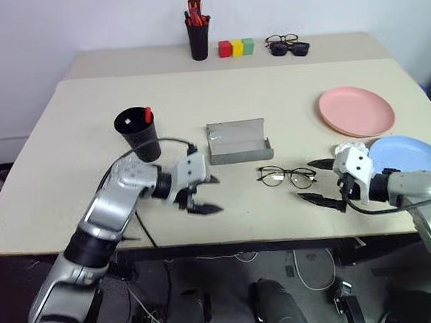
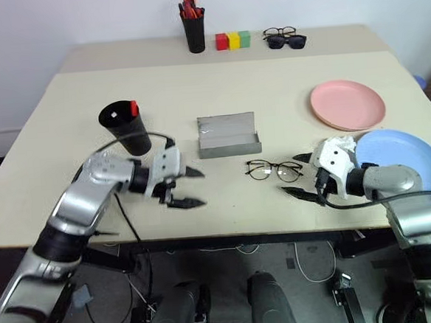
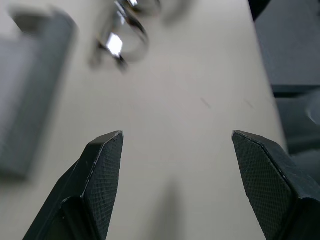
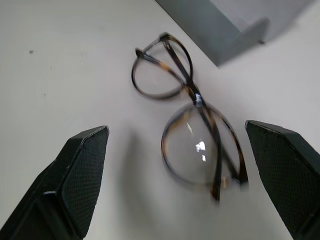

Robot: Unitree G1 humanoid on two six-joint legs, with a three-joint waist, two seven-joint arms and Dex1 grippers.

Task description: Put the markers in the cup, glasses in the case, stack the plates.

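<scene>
The black cup [image 1: 137,134] stands left of centre with a red-capped marker [image 1: 148,115] upright inside it and a white tip [image 1: 128,123] showing beside it. The grey case [image 1: 236,142] lies open in the middle. In front of it and to its right lie the thin-rimmed glasses [image 1: 287,176], folded flat on the table. My right gripper [image 1: 307,179] is open just right of the glasses, which lie ahead of its fingers [image 4: 190,130]. My left gripper [image 1: 214,195] is open and empty, in front of the cup and left of the glasses. The pink plate [image 1: 355,111] and blue plate [image 1: 415,158] sit apart at the right.
At the table's back edge stand a black pen holder [image 1: 198,37] with red-orange pens, three coloured blocks [image 1: 236,48] and two other pairs of glasses [image 1: 289,45]. My right forearm lies over the blue plate's near rim. A black cable loops by my left wrist.
</scene>
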